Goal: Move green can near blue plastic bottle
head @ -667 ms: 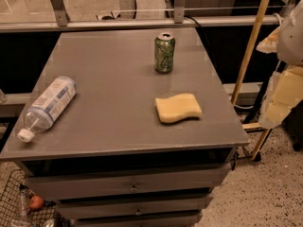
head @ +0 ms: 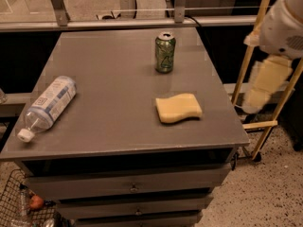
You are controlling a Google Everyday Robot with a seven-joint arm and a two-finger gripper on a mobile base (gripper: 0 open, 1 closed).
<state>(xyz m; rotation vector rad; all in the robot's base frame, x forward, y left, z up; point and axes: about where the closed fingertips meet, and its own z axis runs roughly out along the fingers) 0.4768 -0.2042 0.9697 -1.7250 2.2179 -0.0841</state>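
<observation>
The green can [head: 165, 51] stands upright at the far middle of the grey cabinet top [head: 109, 79], its silver top with pull tab up. The blue plastic bottle [head: 47, 105] lies on its side near the left edge, white cap pointing to the front left. My gripper [head: 259, 96] hangs off the right side of the cabinet, below the white arm [head: 284, 27]. It is well right of the can, blurred, and holds nothing that I can see.
A yellow sponge [head: 178, 108] lies on the top, in front of the can towards the right edge. A wooden frame [head: 251, 56] stands to the right behind the arm. Drawers [head: 132, 188] are below, and a wire basket [head: 19, 207] is on the floor at the left.
My gripper and arm have shifted a little to the left, towards the cabinet's right edge. The can, bottle and sponge have not moved.
</observation>
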